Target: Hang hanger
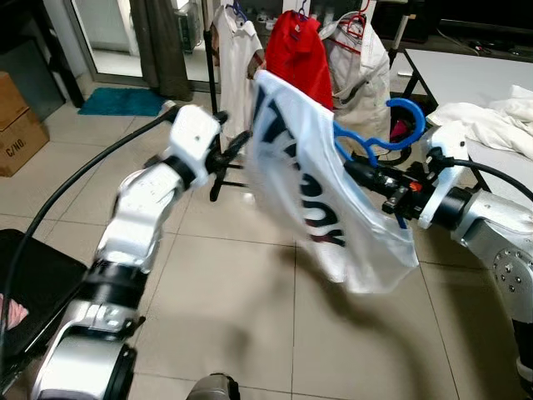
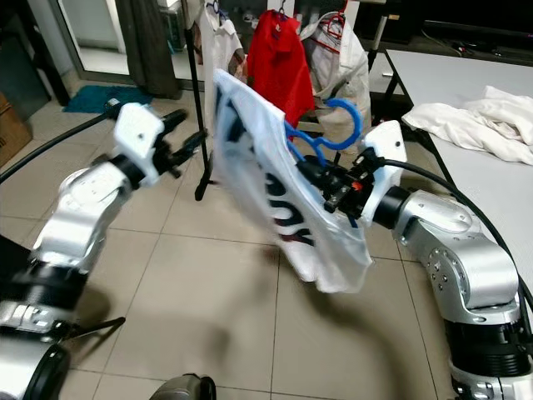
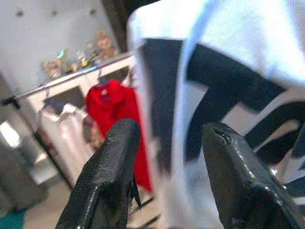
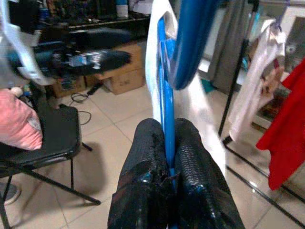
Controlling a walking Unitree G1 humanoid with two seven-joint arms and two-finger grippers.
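A blue hanger (image 1: 421, 117) carries a white T-shirt (image 1: 308, 192) with dark lettering, held up in the air in front of me. My right gripper (image 1: 366, 177) is shut on the hanger's blue bar (image 4: 166, 119), just below its hook. The shirt hangs tilted and billows to the left. My left gripper (image 1: 237, 148) is open at the shirt's upper left edge. In the left wrist view the shirt's cloth (image 3: 228, 71) lies beyond the tips of the two black fingers (image 3: 109, 167).
A clothes rack pole (image 1: 212, 67) stands behind, with a white shirt (image 1: 237, 58), a red shirt (image 1: 296, 50) and another white garment (image 1: 362, 71) hanging on it. A table (image 1: 475, 71) with white clothes (image 1: 491, 125) is at the right. A black chair (image 1: 33, 283) and cardboard boxes (image 1: 17, 125) stand at the left.
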